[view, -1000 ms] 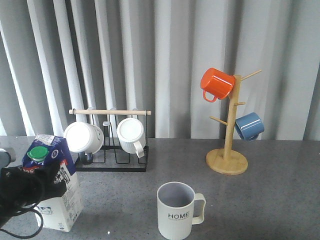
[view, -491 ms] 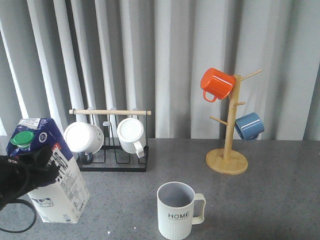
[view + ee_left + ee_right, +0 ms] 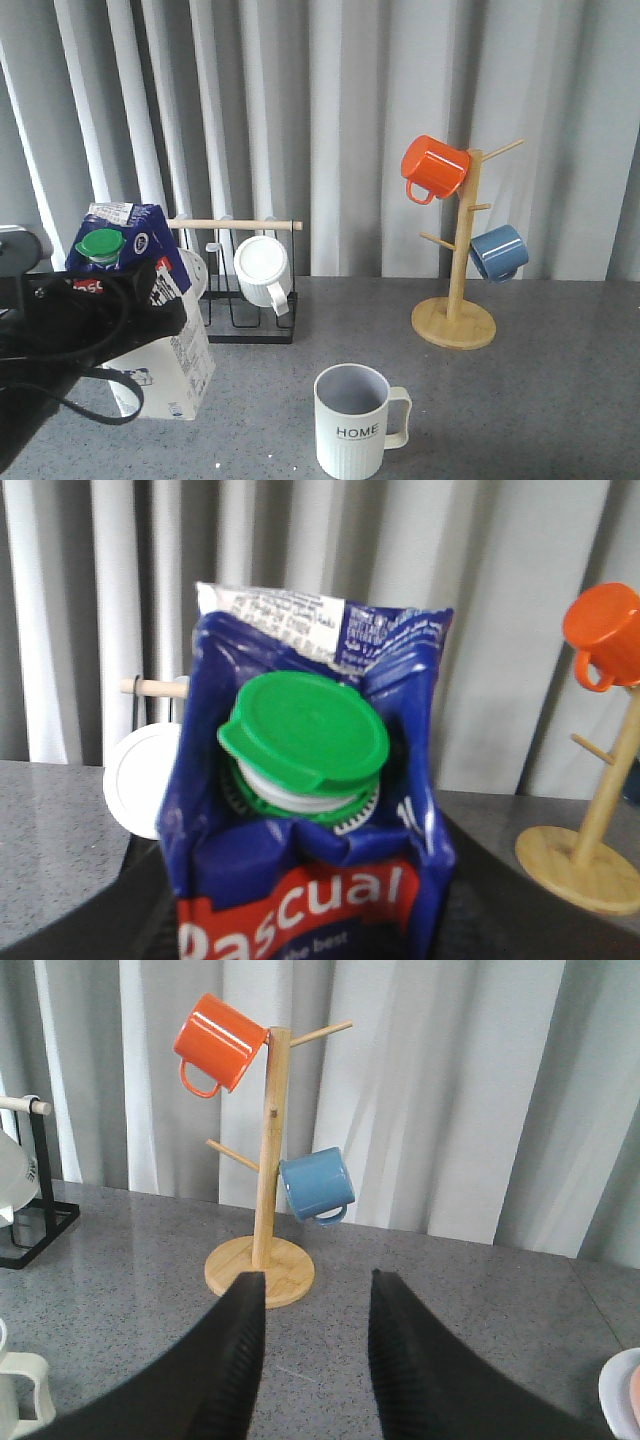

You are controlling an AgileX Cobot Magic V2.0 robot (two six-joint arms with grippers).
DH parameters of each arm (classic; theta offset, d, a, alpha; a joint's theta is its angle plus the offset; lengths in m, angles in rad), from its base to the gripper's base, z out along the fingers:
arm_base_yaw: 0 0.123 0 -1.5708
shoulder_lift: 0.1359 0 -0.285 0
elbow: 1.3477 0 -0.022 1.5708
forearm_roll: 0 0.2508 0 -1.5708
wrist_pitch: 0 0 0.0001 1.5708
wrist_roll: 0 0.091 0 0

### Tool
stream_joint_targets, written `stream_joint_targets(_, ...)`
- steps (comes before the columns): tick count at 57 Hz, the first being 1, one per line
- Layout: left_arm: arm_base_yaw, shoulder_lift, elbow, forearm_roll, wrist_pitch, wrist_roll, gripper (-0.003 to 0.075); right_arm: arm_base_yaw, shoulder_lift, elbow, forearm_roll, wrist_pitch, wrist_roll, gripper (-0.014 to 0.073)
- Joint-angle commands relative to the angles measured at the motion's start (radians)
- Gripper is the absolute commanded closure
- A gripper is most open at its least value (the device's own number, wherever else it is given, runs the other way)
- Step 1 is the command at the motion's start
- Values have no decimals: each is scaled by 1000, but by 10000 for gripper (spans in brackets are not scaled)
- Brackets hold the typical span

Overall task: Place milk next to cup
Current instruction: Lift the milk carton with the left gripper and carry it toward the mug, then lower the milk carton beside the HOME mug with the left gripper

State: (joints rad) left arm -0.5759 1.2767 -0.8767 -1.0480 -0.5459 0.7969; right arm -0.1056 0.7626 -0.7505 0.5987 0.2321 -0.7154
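The milk (image 3: 150,330) is a blue-and-white carton with a green cap (image 3: 99,243), held tilted at the table's left with its lower end well clear of the surface. My left gripper (image 3: 120,300) is shut on its upper part, across the red band. The left wrist view is filled by the milk (image 3: 310,880) and its cap (image 3: 305,730). The cup (image 3: 355,420), pale, smooth and marked "HOME", stands near the front edge to the right of the carton, apart from it. Only its handle (image 3: 20,1400) shows in the right wrist view. My right gripper (image 3: 315,1300) hangs open over bare table.
A black wire rack (image 3: 240,325) with a white mug (image 3: 262,268) stands behind the carton. A wooden mug tree (image 3: 455,320) at the back right carries an orange mug (image 3: 433,167) and a blue mug (image 3: 497,252). A pale dish edge (image 3: 622,1390) lies at the far right.
My left gripper has carried the carton up and to the right, from the left edge towards the cup. The carton now hides the left white mug on the rack.
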Motion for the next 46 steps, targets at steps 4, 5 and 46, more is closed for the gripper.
stream_joint_targets(4, -103, 35, -66, -107, -162, 149, 542, 2, -3, -27, 8, -57, -1, 328)
stream_joint_targets(5, -118, 40, -71, -110, -169, 153, 542, 2, -3, -27, 8, -57, -1, 328)
stream_joint_targets(46, -362, 333, -278, -323, -597, 233, 542, 2, -3, -27, 8, -57, -1, 328)
